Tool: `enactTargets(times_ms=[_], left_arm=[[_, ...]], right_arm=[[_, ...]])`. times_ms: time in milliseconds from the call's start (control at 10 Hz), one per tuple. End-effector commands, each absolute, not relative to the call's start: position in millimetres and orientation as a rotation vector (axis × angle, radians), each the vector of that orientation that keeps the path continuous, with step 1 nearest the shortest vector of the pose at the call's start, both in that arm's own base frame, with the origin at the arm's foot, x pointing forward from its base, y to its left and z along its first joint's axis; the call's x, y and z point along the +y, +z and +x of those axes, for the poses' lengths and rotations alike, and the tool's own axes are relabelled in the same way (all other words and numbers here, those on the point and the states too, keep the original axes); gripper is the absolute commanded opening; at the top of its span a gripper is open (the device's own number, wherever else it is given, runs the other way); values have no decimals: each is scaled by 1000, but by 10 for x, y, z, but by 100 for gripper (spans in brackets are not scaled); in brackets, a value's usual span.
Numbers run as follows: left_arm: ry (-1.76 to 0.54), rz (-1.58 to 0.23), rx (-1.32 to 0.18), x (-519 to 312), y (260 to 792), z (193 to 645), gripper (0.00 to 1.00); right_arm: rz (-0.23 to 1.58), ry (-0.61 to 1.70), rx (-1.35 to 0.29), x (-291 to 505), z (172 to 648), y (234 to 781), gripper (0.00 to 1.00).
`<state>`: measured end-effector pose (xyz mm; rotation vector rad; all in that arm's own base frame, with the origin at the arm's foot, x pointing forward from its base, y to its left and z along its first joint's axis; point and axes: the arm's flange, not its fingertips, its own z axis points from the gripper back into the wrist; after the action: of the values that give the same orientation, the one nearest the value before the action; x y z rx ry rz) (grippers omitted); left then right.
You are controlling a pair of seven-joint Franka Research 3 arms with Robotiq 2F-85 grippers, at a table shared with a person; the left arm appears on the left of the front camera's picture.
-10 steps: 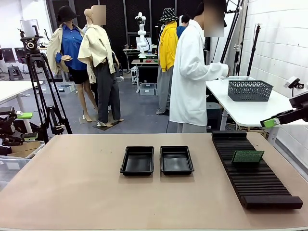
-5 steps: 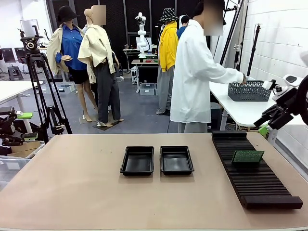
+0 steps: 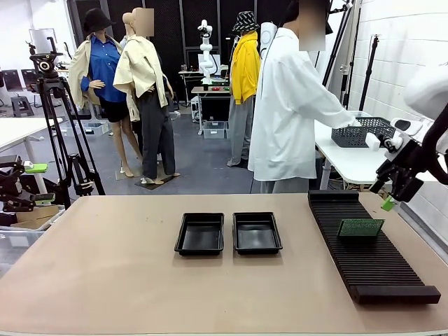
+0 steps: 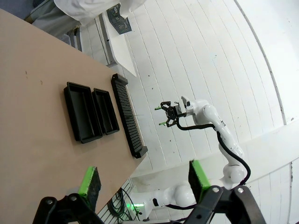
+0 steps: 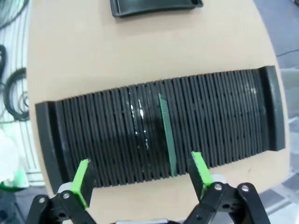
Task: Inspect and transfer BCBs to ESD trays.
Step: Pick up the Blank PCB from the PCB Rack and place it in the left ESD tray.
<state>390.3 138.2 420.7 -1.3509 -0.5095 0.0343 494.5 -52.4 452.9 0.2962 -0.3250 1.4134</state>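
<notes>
The left gripper (image 4: 144, 179) is hanging with its fingers spread wide. The left ESD tray (image 3: 201, 236) and the right ESD tray (image 3: 257, 235) are lying side by side, apparently empty. One BCB (image 3: 360, 227) is standing on edge in the slotted rack (image 3: 378, 269). The right gripper (image 5: 142, 175) is hovering over it, fingers spread.

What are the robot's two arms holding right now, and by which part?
Nothing is held. Both sets of jaws stand open and empty. The one BCB stands on edge in the slotted rack, untouched, with the right jaws hanging over the rack.
</notes>
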Motion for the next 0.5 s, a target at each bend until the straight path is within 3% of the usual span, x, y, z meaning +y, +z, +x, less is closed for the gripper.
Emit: enactTargets(times_ms=[0,400], left_arm=[[47,-1370,-502,1385,4232,3880,100],[47,-1370,-502,1385,4232,3880,100]], right_arm=[[218,1461,-301,-400,4962,4388,100],[107,1392,-196,-160,5182,4161,100]])
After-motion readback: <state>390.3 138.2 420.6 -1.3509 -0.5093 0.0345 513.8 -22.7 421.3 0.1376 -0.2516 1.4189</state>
